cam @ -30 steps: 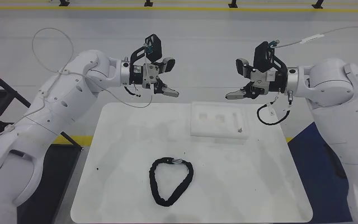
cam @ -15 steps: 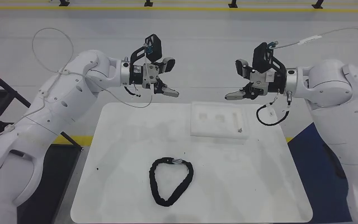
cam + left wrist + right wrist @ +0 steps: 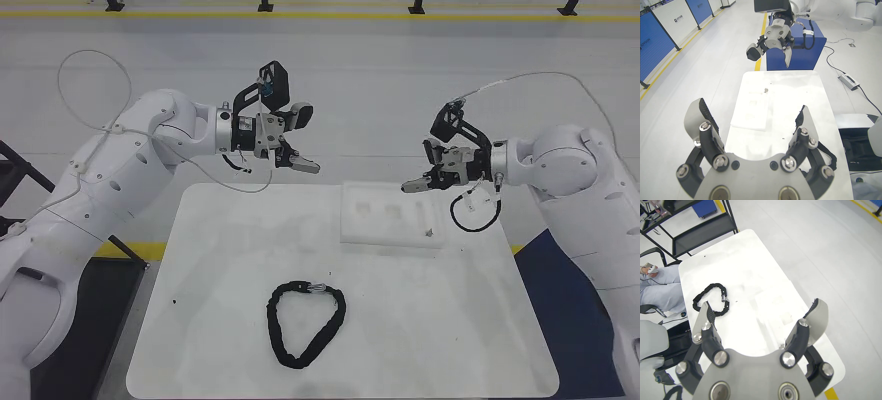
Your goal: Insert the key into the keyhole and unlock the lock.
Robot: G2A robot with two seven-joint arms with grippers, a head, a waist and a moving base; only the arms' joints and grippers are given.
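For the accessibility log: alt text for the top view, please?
The left arm and right arm hang over the far edge of a white table, jaws open and empty. A black chain lock lies looped near the table's middle; a white foam tray at the far side holds a small metal piece.

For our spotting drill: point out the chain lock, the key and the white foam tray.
chain lock (image 3: 271, 322): top view, black sleeve of the loop.
key (image 3: 765, 90): left wrist view, its visible metal part.
white foam tray (image 3: 385, 233): top view, bare foam near its front edge.
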